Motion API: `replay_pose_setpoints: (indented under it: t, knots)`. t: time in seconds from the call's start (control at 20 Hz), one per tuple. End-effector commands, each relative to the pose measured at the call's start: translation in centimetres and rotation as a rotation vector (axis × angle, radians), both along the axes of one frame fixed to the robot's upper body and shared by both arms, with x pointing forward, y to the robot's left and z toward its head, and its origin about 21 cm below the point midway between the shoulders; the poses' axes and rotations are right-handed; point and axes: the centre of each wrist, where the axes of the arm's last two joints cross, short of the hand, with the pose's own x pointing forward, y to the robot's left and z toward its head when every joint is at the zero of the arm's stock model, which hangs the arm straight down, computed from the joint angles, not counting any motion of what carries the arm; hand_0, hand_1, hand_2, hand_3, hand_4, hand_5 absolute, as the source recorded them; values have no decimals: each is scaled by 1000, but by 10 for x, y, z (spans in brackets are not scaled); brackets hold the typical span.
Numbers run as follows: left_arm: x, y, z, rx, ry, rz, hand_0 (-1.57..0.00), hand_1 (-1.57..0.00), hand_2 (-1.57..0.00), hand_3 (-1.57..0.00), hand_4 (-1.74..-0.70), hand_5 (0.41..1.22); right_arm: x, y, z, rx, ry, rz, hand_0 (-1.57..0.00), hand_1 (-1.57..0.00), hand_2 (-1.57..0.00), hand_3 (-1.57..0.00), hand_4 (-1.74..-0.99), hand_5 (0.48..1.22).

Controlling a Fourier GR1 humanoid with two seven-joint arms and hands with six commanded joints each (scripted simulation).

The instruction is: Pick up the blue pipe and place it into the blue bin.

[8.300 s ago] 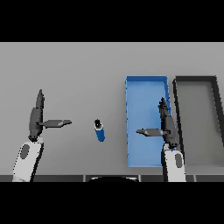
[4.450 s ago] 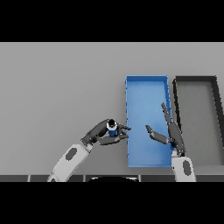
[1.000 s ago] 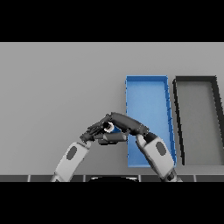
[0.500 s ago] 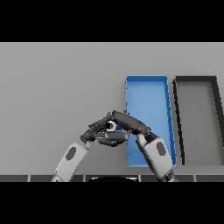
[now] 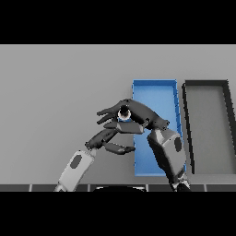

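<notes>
The blue pipe [image 5: 123, 114] shows end-on, its dark round end facing up toward the camera, long axis near upright; no writing is readable. It sits just left of the blue bin [image 5: 156, 90], above the table [image 5: 55, 92]. The right hand [image 5: 138, 113] curls around it; the left hand [image 5: 110, 136] lies beneath, fingers loose. A dark bin [image 5: 209, 85] stands right of the blue one

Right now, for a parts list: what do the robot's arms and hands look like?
Both forearms are smooth light grey and white shells with a dark oval mark on top. The left hand and right hand are dark, nearly black, with slim jointed fingers. No cables or sleeves show.
</notes>
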Motion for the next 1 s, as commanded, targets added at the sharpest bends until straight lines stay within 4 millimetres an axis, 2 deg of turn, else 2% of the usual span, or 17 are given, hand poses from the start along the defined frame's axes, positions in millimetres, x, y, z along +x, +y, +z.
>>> replay_pose_setpoints:
  t: [0.0, 0.1, 0.25, 0.35, 0.45, 0.7, 0.8, 0.95]
  knots:
    - [-1, 0, -1, 1, 8, -6, -3, -3, -3, -2, -961, 475, 4, -1, 14, 30, 6, 5, -1571, -1571, -1571, -1571, -1496, 1221]
    - [-8, -2, -4, -4, 12, -14, -2, -2, -2, -1, -954, 474, 10, -9, 42, 105, -28, -8, -1571, -1571, -1571, -1571, -1497, 1221]
    - [-7, 5, 1, -11, -19, -15, 0, 0, 0, 0, -947, 468, 26, -29, 74, 166, -68, -144, -1571, -1571, -1571, -1571, -1498, 1221]
    - [-5, 9, 1, -4, -18, 1, 0, 0, 0, 0, -948, 466, 37, -44, 81, 142, -79, -219, -1571, -1571, -1571, -1571, -1498, 1221]
    - [-8, 9, 0, -3, -12, 0, 0, 0, 0, 1, -950, 470, 51, -59, 74, 116, -73, -335, -1571, -1571, -1571, -1571, -1498, 1221]
    - [-5, 12, 3, 4, -9, 12, 1, 1, 1, 1, -947, 470, 63, -98, 47, 29, 35, -535, -1571, -1571, -1571, -1571, -1499, 1221]
    - [-5, 17, -1, -6, -26, 19, 1, 1, 1, 1, -943, 465, 66, -108, 30, -17, 80, -595, -1571, -1571, -1571, -1571, -1499, 1221]
    - [-6, 12, -3, -2, -20, 24, 1, 1, 1, 1, -939, 460, 63, -122, -4, -87, 158, -675, -1571, -1571, -1571, -1571, -1500, 1221]
